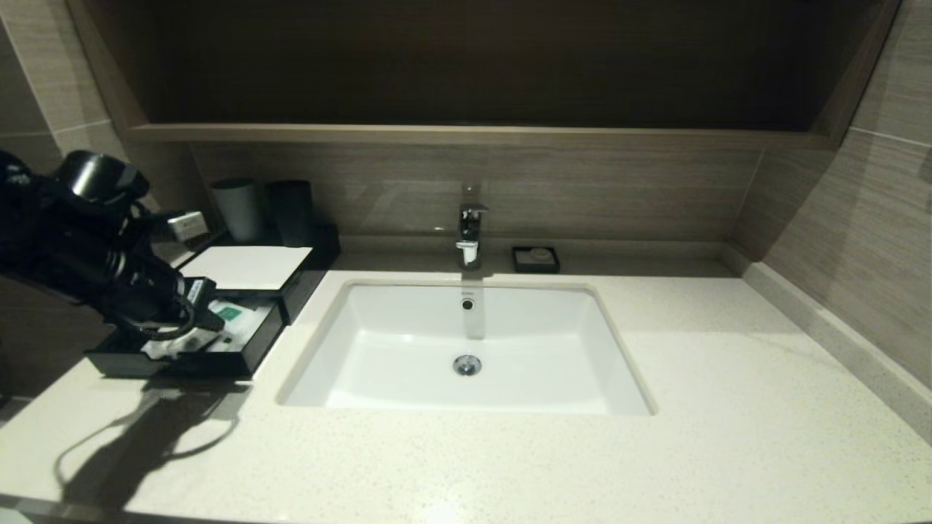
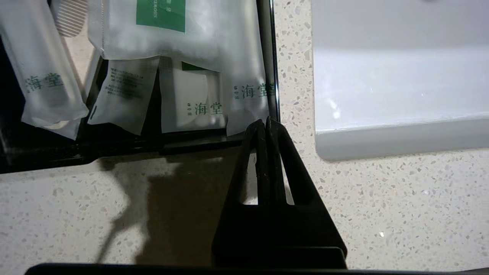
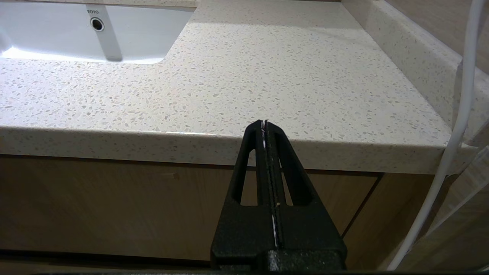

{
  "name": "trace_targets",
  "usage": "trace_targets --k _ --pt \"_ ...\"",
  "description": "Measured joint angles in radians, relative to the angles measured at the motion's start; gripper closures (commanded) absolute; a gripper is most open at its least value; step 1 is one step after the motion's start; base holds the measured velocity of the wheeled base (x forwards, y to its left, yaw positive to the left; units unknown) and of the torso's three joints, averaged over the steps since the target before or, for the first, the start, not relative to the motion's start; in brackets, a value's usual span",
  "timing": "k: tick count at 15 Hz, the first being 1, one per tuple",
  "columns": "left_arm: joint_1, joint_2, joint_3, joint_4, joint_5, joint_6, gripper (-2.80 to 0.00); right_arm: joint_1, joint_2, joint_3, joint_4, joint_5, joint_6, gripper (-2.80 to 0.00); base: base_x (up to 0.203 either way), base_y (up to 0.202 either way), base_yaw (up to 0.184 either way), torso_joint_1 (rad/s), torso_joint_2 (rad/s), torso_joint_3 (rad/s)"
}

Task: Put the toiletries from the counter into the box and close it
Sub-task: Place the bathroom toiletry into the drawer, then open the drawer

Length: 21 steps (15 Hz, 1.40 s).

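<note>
Over at the left edge of the head view: low black box (image 1: 287,287) with a flat white top panel, front drawer (image 1: 255,349) pulled out toward the near side of the cream speckled table (image 1: 510,458). Inside the drawer, a loose pile of toiletries (image 1: 233,320) — translucent white plastic sachets, overlapping. Up close in the left wrist view: a wider sachet with a green label (image 2: 160,26) lying over the rest, narrow ones (image 2: 42,76) fanned out beneath with green printed characters, one showing a round white disc (image 2: 189,97) through the plastic. All in the drawer, none visible out on the stone. Left pincer (image 2: 266,121) pressed fully shut, gripping nothing, tips right at the drawer's front corner by its chrome edge. Right pincer (image 3: 264,123) also clamped shut and empty, parked low in front of the table edge, pointing at bare stone right of the white sink (image 1: 466,349). Two cups (image 1: 266,211) behind the box, small black soap dish (image 1: 536,259) by the tap (image 1: 470,233).
</note>
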Motion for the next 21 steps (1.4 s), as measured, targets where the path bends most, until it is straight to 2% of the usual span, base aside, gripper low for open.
trace_targets --k 6,13,18,21 --pt "0.001 -0.130 0.082 -0.006 0.003 0.000 0.00 0.000 0.000 0.000 0.000 0.000 0.000 0.00 0.000 0.000 0.000 0.000 0.00 0.000" --pt "0.013 -0.173 0.191 -0.017 0.003 -0.016 0.00 0.000 0.000 0.000 0.000 0.000 0.000 0.00 0.000 0.000 0.000 0.000 0.00 0.000" --pt "0.029 -0.178 0.292 -0.123 0.003 -0.019 0.00 0.000 0.000 0.000 0.001 0.000 0.001 0.00 0.000 0.000 0.000 0.000 0.00 0.000" --pt "0.030 -0.186 0.318 -0.135 0.003 -0.037 0.00 0.000 0.000 0.000 0.000 0.000 0.000 0.00 0.000 0.000 0.000 0.000 0.00 0.000"
